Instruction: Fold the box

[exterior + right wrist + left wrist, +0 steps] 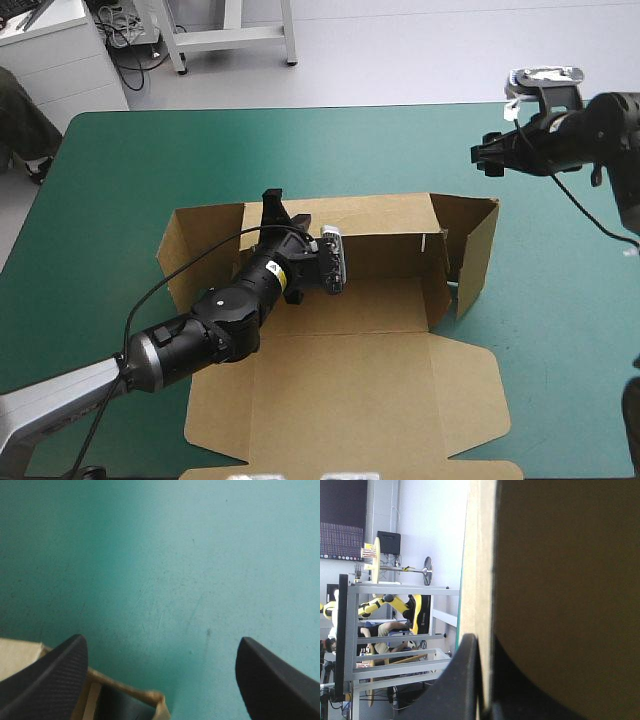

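**Box (370, 300) part-raised at mid-surface, left end effector (272, 197) pinching its far wall**

The surface (150, 160), under its teal-green cover, fills most of the high view. The box lies on it, centred side to side and reaching to the near edge. It is an open tray of brown board.

The lid (350, 390) is its widest part. It lies flat on the cover, spread toward the near edge, with its side tabs out. Behind the lid is the tray floor. The far wall (385, 235) stands upright along the back. The right wall (438, 260) also stands, and a flap (480, 255) is swung outward beside it. The left wall (200, 245) seems to lean outward and is partly hidden by the arm.

The left arm comes in low from the near left corner and crosses the tray floor. Its end effector is at the top edge of the far wall, toward the wall's left end. In the left wrist view the black fingers (462, 680) are all but pressed together with the sheet of board (560, 580) between them, so they pinch the wall.

The right end effector (490, 155) hangs above the cover, off the box's far right corner and clear of the board. In the right wrist view its fingers (50, 675) are spread wide apart with nothing between them. Bare teal-green cover lies ahead, and one corner of the brown board (150, 697) shows just beside one finger.
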Controlling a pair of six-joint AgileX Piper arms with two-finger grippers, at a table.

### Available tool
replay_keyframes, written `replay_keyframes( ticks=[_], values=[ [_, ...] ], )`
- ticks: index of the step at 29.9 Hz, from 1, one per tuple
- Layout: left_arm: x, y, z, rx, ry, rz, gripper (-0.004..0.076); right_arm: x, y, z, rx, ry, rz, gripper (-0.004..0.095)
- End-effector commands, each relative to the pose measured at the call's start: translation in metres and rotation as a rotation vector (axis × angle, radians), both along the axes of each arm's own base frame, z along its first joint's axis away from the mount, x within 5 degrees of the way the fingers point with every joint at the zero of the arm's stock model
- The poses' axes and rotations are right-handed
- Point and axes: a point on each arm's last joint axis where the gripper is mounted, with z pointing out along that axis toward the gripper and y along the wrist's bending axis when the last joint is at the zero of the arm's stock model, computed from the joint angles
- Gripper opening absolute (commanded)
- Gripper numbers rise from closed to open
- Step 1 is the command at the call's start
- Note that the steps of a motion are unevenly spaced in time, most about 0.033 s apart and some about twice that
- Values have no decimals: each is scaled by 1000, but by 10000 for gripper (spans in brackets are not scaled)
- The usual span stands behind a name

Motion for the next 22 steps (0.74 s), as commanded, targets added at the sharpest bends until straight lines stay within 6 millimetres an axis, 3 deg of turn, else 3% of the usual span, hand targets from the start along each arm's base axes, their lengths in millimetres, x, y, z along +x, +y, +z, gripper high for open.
replay_keyframes(
  ticks=[1, 4, 9, 22],
  values=[
    [-2, 5, 5, -58, 34, 70, -32, 21, 2, 13, 30, -63, 5, 747],
    [-2, 5, 5, -51, 24, 66, -32, 42, 7, -3, 60, -16, 14, 747],
    [-1, 5, 6, -44, 16, 66, -32, 59, 9, -31, 64, 90, 13, 747],
    [-1, 8, 5, -33, 14, 97, -32, 42, 9, -32, 57, 152, 32, 734]
  ],
)
